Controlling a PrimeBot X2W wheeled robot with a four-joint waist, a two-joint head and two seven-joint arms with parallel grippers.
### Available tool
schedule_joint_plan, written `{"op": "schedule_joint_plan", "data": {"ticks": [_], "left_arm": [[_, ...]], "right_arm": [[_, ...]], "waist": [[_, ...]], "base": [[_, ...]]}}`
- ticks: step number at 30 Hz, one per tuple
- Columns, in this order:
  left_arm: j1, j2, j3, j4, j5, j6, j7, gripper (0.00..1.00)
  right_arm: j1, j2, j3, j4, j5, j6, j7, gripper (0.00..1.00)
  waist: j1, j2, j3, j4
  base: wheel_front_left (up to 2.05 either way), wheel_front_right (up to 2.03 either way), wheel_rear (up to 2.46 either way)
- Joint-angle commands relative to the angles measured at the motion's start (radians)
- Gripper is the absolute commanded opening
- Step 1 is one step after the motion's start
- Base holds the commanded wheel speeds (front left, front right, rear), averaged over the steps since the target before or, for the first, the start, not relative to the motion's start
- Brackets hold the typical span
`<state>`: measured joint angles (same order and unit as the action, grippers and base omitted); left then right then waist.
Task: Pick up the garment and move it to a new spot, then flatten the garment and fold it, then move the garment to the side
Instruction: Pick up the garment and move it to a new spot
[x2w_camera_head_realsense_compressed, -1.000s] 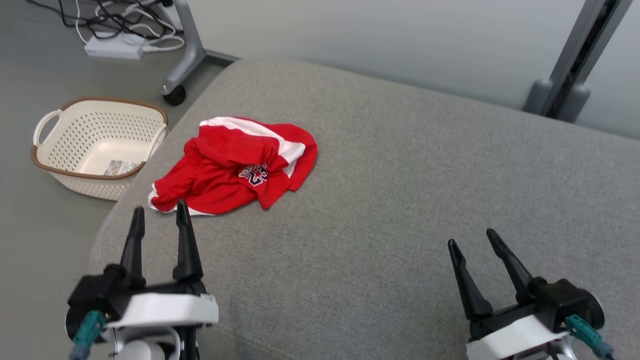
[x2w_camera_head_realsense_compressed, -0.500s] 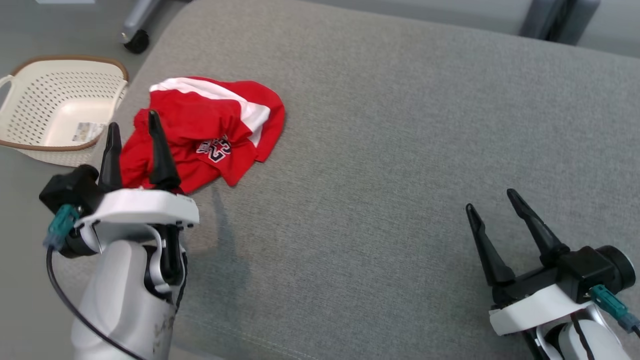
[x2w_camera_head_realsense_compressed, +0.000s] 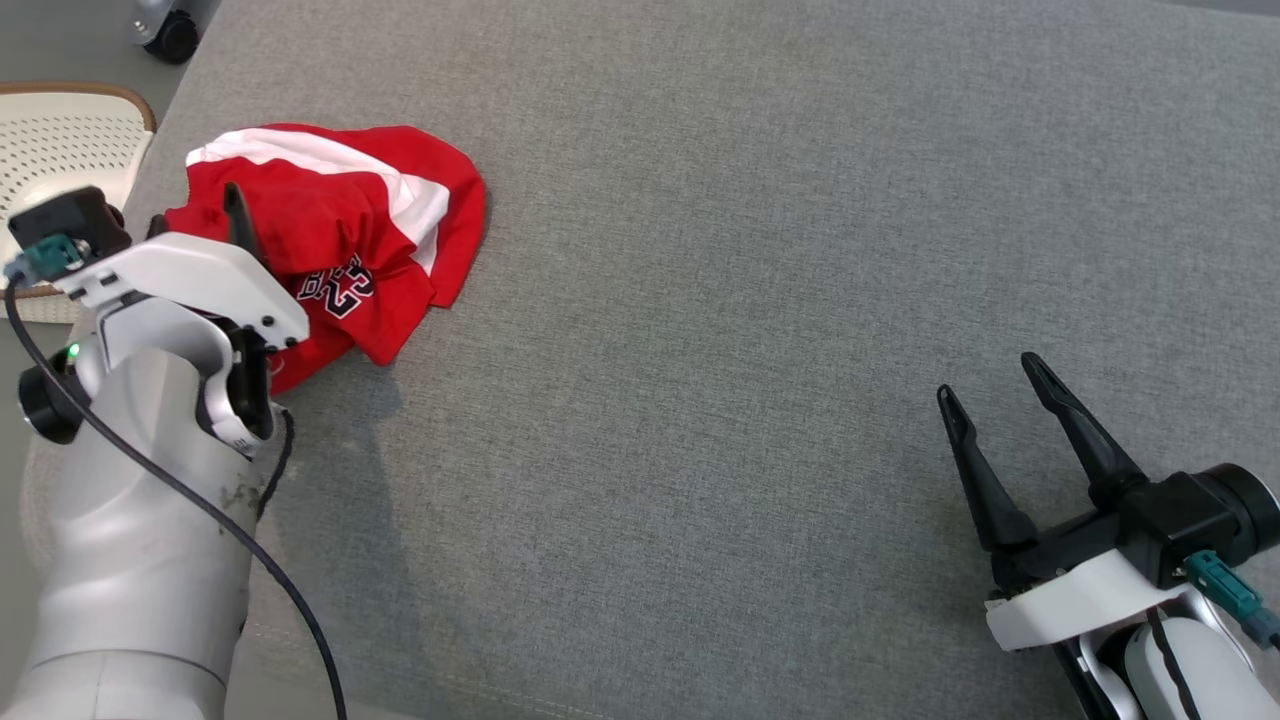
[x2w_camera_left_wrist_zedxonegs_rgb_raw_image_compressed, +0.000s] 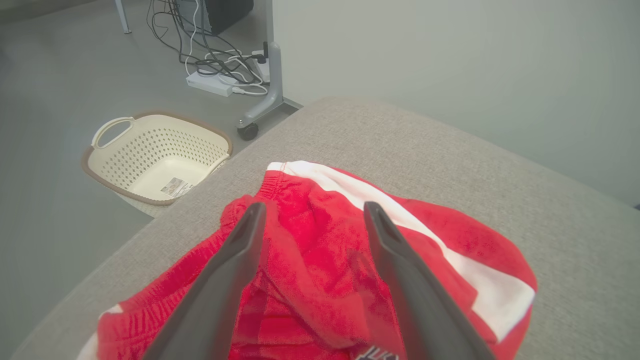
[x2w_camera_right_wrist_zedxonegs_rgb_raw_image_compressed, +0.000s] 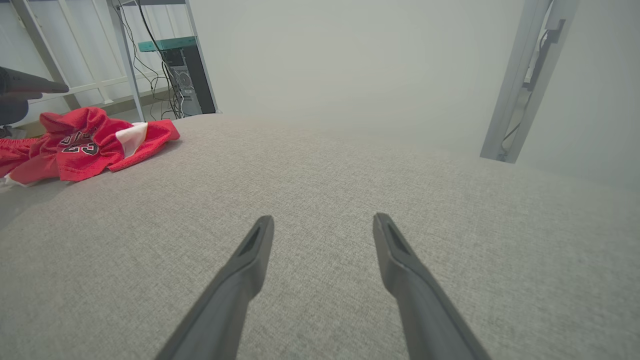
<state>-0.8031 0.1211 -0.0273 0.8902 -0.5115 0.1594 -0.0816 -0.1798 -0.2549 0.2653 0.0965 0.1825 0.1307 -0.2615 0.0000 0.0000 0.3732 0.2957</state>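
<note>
Now, the grey cushion (x2w_camera_head_realsense_compressed: 760, 300) spreads wide before me, and the red garment (x2w_camera_head_realsense_compressed: 330, 210) lies crumpled near its far left corner, close to the edge. Beyond that edge, on the floor, sits the basket (x2w_camera_head_realsense_compressed: 60, 140). My worry, as I judge it, is that the cloth is bunched in several layers. If I close on only the top fold, it could slip free as I lift. I might also drag the heap toward the edge and lose it over the side. Going too deep could pinch the cushion cover along with it. My left gripper (x2w_camera_left_wrist_zedxonegs_rgb_raw_image_compressed: 314, 207) hangs over the heap, forearm raised and reaching forward, fingers angled down, jaws wide with nothing held. My right gripper (x2w_camera_head_realsense_compressed: 988, 378) rests low at the near right, well apart from the garment, jaws wide too, empty.
</note>
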Motion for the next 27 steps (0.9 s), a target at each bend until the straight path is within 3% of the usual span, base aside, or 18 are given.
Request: {"op": "schedule_joint_plan", "data": {"ticks": [1, 7, 14, 22, 23, 24, 27], "left_arm": [[-0.033, 0.017, -0.01, 0.032, 0.012, 0.005, 0.019, 1.0], [-0.115, 0.045, -0.029, 0.195, -0.003, -0.019, 0.166, 1.0], [-0.152, 0.033, -0.019, 0.31, -0.045, -0.073, 0.274, 1.0], [-0.138, 0.031, -0.031, 0.359, -0.054, -0.095, 0.284, 1.0], [-0.135, 0.031, -0.032, 0.362, -0.053, -0.098, 0.282, 0.56], [-0.134, 0.034, -0.031, 0.36, -0.054, -0.106, 0.262, 0.0], [-0.134, 0.048, -0.021, 0.338, -0.062, -0.122, 0.17, 0.0]], "right_arm": [[-0.017, -0.004, 0.001, 0.001, -0.003, 0.0, -0.004, 1.0], [-0.033, 0.0, 0.011, 0.002, 0.001, 0.0, -0.004, 1.0], [-0.056, -0.002, 0.02, 0.006, 0.007, 0.0, -0.004, 1.0], [-0.057, 0.003, 0.019, 0.008, 0.011, 0.0, -0.004, 1.0], [-0.056, 0.004, 0.019, 0.008, 0.012, 0.0, -0.004, 1.0], [-0.056, 0.006, 0.019, 0.009, 0.012, 0.0, -0.004, 1.0], [-0.058, 0.012, 0.022, 0.011, 0.015, 0.0, -0.004, 1.0]], "waist": [[0.0, 0.0, 0.004, -0.005], [0.0, 0.0, 0.021, -0.015], [0.0, 0.0, 0.04, -0.026], [0.0, 0.0, 0.042, -0.034], [0.0, 0.0, 0.04, -0.035], [0.0, 0.0, 0.039, -0.036], [0.0, 0.0, 0.027, -0.041]], "base": [[0.0, 0.0, 0.0], [0.0, 0.0, 0.0], [0.0, 0.0, 0.0], [0.0, 0.0, 0.0], [0.0, 0.0, 0.0], [0.0, 0.0, 0.0], [0.0, 0.0, 0.0]]}}
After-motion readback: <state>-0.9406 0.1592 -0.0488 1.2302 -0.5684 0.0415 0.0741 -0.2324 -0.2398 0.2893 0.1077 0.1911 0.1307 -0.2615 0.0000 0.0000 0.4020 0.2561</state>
